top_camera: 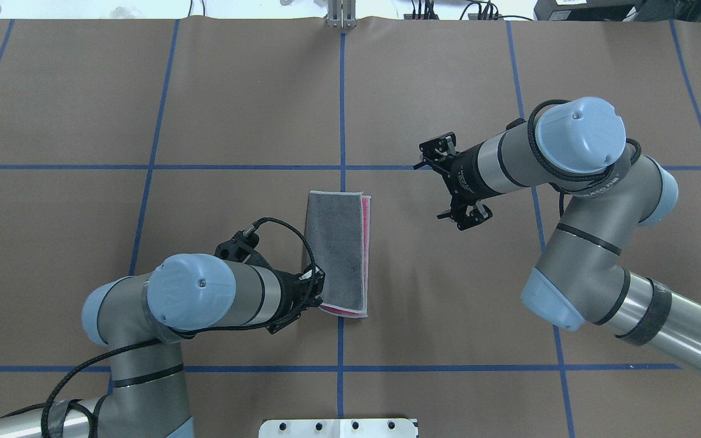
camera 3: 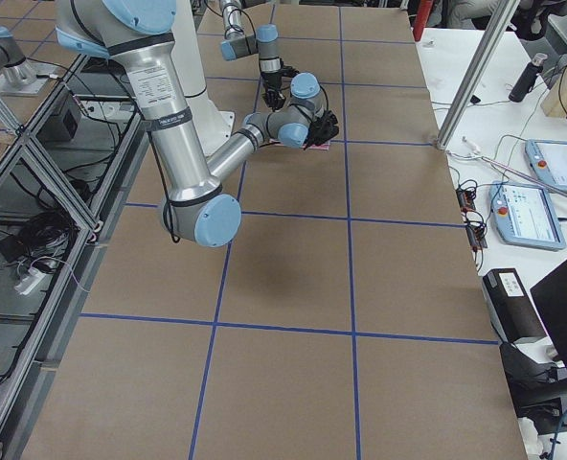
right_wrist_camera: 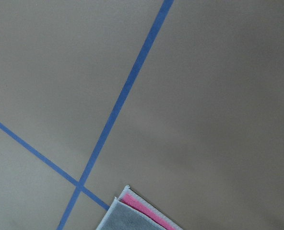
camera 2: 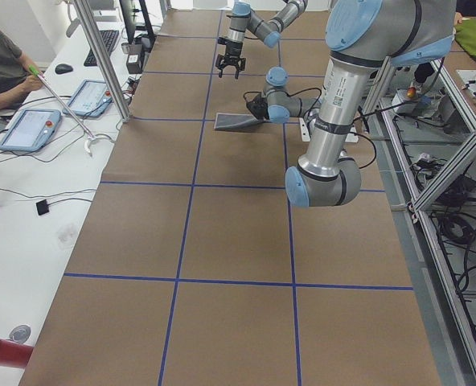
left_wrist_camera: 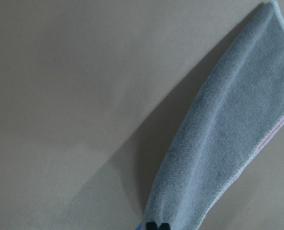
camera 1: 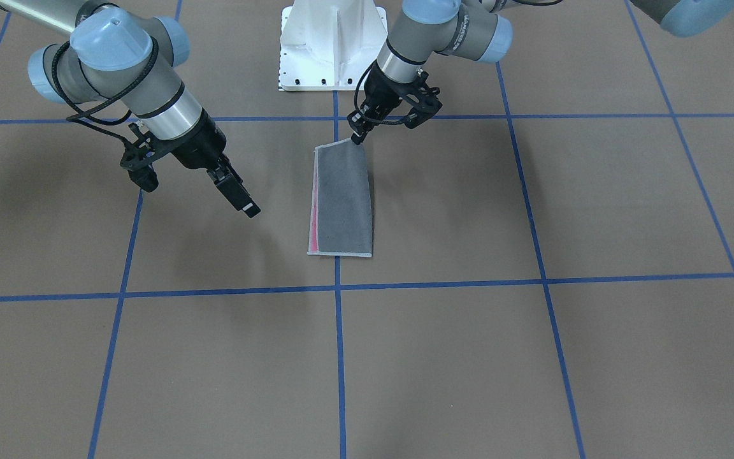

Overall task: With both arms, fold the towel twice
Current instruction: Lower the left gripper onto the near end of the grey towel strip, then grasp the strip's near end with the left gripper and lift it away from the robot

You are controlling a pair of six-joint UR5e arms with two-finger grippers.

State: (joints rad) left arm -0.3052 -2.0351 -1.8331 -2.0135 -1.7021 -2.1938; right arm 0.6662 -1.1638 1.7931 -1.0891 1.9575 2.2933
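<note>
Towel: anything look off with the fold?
Yes. The towel is folded askew: a pink strip of the lower layer shows along one long edge, so the edges don't line up. The left gripper pinches one corner, holding that end raised.

The left arm (top_camera: 189, 298) is folding at the elbow and reaching inward with its wrist angled down. The left gripper (camera 1: 357, 136) is pinching a raised corner of the towel (camera 1: 341, 197) between closed fingers. The right arm (top_camera: 575, 143) is reaching in from the opposite side with its wrist tilting downward. The right gripper (camera 1: 239, 194) is hovering free, its fingers spread and holding nothing.
</note>
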